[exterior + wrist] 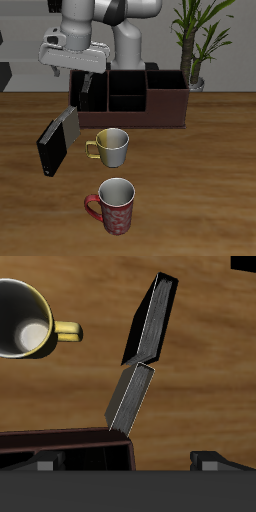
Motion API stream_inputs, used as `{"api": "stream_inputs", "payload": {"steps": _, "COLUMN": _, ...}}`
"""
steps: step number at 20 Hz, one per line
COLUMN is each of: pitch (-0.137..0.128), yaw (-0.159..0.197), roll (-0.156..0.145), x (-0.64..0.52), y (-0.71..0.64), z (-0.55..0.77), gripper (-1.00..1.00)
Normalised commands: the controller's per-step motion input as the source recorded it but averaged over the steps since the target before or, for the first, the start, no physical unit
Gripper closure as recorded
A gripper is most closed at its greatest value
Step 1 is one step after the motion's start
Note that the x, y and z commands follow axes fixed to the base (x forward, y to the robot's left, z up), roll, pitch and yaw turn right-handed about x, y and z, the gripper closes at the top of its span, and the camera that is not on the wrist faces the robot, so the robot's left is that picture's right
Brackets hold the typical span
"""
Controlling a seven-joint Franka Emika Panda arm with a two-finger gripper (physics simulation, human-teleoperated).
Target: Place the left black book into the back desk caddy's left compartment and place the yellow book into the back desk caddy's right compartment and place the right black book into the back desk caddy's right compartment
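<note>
Exterior view: two thin black books (56,142) leaning upright, pale page edges; fingers (85,84) grip unclear.

My arm reaches forward from its base at the table's back, the gripper (90,84) pointing down above the tabletop, fingers parted, holding nothing.
</note>
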Motion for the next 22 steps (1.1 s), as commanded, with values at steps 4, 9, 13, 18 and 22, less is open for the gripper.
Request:
{"api": "stream_inputs", "payload": {"steps": 4, "pitch": -0.040, "yaw": -0.047, "roll": -0.020, "x": 0.07, "y": -0.52, "z": -0.05, "gripper": -1.00}}
{"api": "stream_inputs", "payload": {"steps": 9, "pitch": -0.028, "yaw": -0.047, "roll": 0.014, "x": 0.09, "y": -0.45, "z": -0.04, "gripper": -1.00}}
{"api": "stream_inputs", "payload": {"steps": 13, "pitch": -0.043, "yaw": -0.022, "roll": 0.075, "x": 0.05, "y": -0.16, "z": 0.00, "gripper": -1.00}}
{"api": "stream_inputs", "payload": {"steps": 18, "pitch": -0.041, "yaw": 0.013, "roll": 0.066, "x": 0.07, "y": -0.11, "z": -0.03, "gripper": -1.00}}
{"api": "stream_inputs", "payload": {"steps": 22, "pitch": -0.031, "yaw": 0.014, "roll": 0.089, "x": 0.07, "y": 0.04, "z": -0.08, "gripper": -1.00}}
